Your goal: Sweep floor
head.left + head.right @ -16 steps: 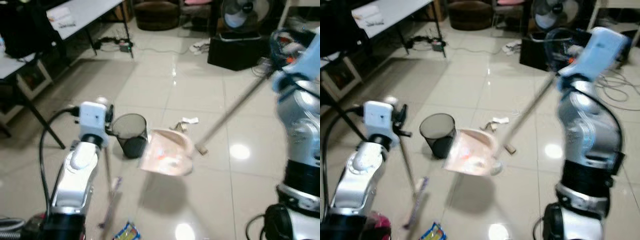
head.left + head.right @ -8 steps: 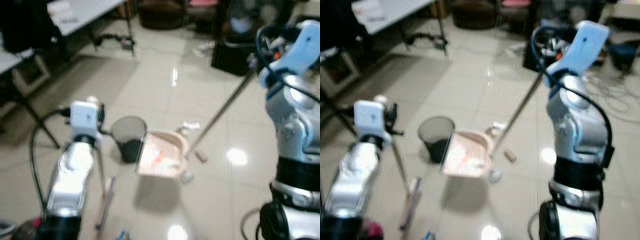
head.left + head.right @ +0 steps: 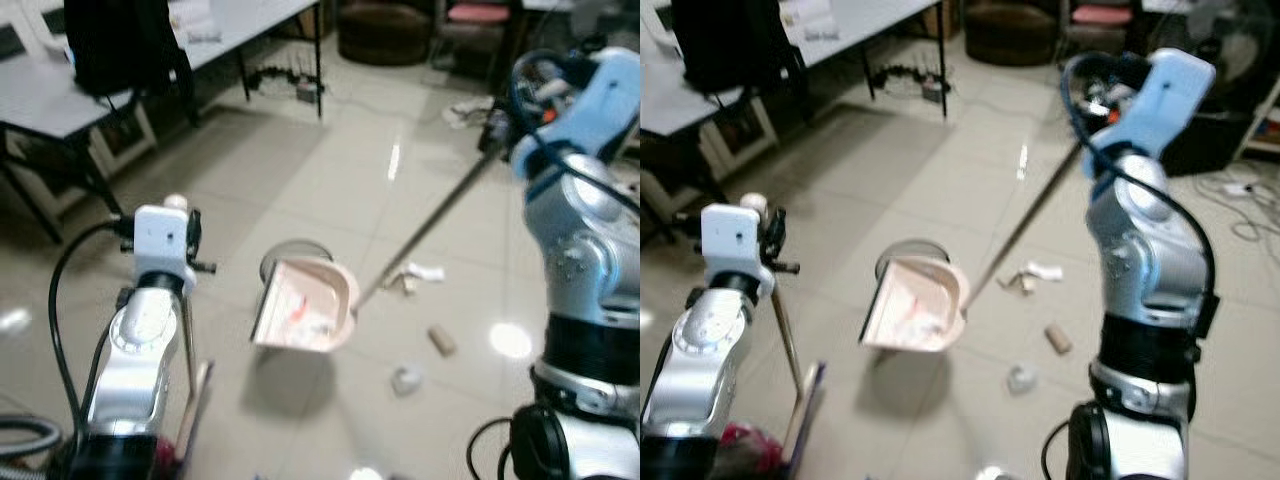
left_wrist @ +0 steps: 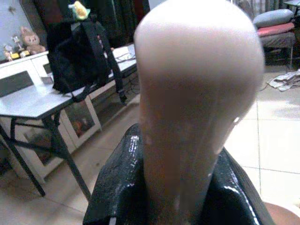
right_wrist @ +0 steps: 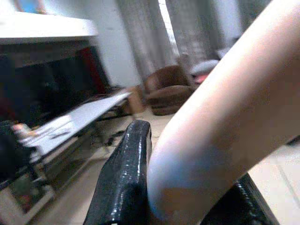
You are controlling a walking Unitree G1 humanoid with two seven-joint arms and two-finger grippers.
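Right pincer [image 5: 187, 187] pinching dustpan handle [image 3: 430, 222]; dustpan [image 3: 303, 306] tilted in front of bin [image 3: 292, 252]. Left pincer [image 4: 183, 187] pinching broom [image 3: 186, 350]. Tip slowly, mouth centred over bin. Scraps [image 3: 418, 276] on floor [image 3: 330, 170] need sweeping.

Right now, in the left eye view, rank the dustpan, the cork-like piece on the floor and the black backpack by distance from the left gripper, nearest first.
From the left gripper, which holds the broom handle:
1. Dustpan, just to its right, raised in front of the bin.
2. Cork-like piece, farther right on the floor tiles.
3. Black backpack, on the table far ahead to the left.
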